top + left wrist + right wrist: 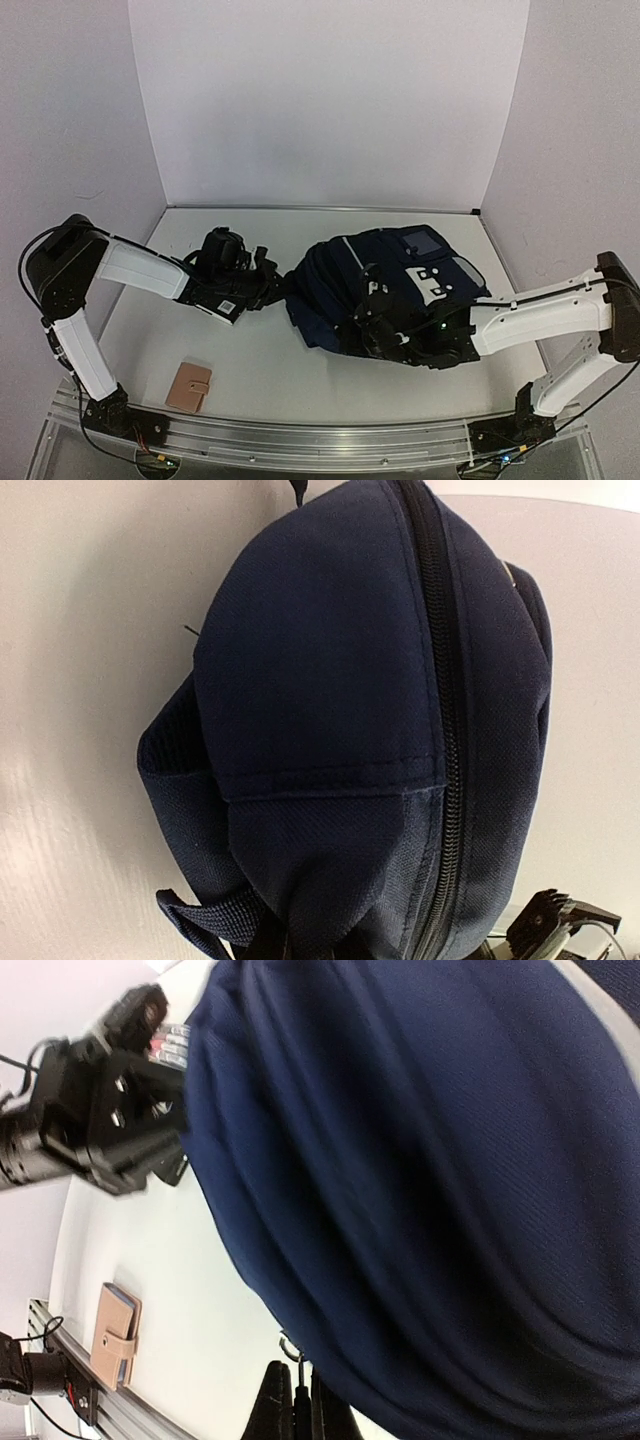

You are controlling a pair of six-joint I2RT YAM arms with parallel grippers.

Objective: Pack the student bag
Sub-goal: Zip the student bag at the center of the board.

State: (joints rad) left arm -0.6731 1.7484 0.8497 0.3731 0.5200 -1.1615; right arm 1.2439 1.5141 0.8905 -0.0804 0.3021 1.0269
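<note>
Large dark navy fabric backpack [400,285] lies mid white table [300,370], visible zip closed, contents hidden. Left jaws at its left end, cannot tell grip; right jaws clenched at its near edge. Tan snap wallet [189,387] lies outside.

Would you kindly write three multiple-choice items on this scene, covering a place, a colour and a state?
1. Where does the tan wallet lie? A on the bag; B near the left arm's base; C against the back wall.
2. What colour is the student bag? A red; B grey; C navy.
3. How is the zip in the left wrist view? A closed; B wide open; C torn off.
Answers: 1 B, it lies at the near left edge; 2 C, dark blue fabric in every view; 3 A, its teeth meet all along.
</note>
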